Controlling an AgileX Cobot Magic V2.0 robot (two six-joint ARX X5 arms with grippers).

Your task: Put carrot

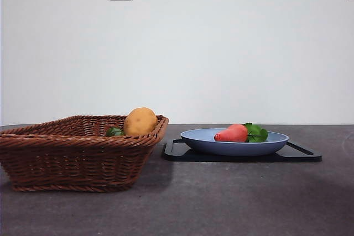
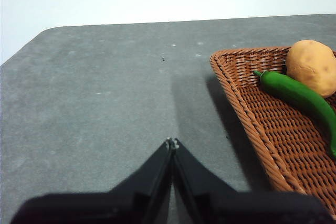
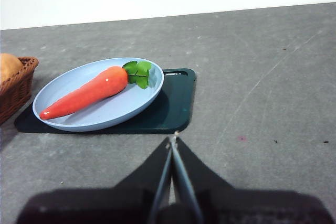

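Observation:
The carrot (image 1: 232, 133) (image 3: 86, 92), orange-red with green leaves at its thick end, lies in a light blue plate (image 1: 204, 142) (image 3: 121, 108) that rests on a dark tray (image 1: 298, 155) (image 3: 176, 106). My right gripper (image 3: 174, 139) is shut, empty, above bare table a short way from the tray's edge. My left gripper (image 2: 172, 142) is shut too, holding nothing, over the table beside a brown wicker basket (image 1: 66, 156) (image 2: 247, 114). Neither gripper shows in the front view.
The basket holds a round tan potato (image 1: 140, 121) (image 2: 314, 65) and a green pepper (image 1: 114, 131) (image 2: 299, 95). Its edge with the potato (image 3: 8, 65) also shows in the right wrist view. A white wall stands behind the dark grey table.

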